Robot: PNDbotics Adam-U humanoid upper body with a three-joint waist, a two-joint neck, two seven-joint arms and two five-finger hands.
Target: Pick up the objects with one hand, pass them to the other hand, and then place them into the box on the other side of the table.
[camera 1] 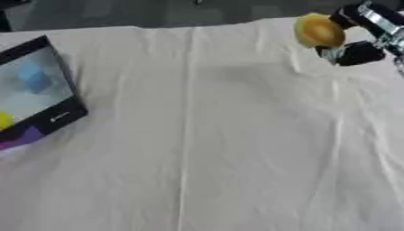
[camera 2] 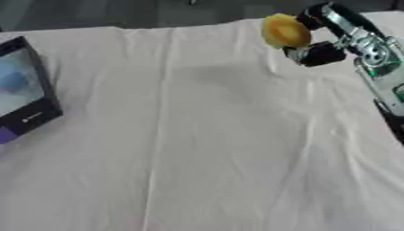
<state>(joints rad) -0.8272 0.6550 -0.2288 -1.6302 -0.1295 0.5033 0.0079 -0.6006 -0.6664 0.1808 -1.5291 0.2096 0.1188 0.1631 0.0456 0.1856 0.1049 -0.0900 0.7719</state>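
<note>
A round yellow object [camera 2: 285, 30] is held above the far right part of the table, pinched between the thumb and fingers of my right hand [camera 2: 322, 52]. The right arm comes in from the upper right. At the left edge lies a black-rimmed box [camera 1: 49, 118], and inside it I see a blue thing [camera 1: 32, 77] and a yellow thing [camera 1: 4, 121]. My left hand shows in neither view.
A cream cloth with a lengthwise crease [camera 1: 188, 135] covers the whole table. A purple patch [camera 1: 20, 136] lies by the box's near corner. Beyond the far edge the floor is dark grey.
</note>
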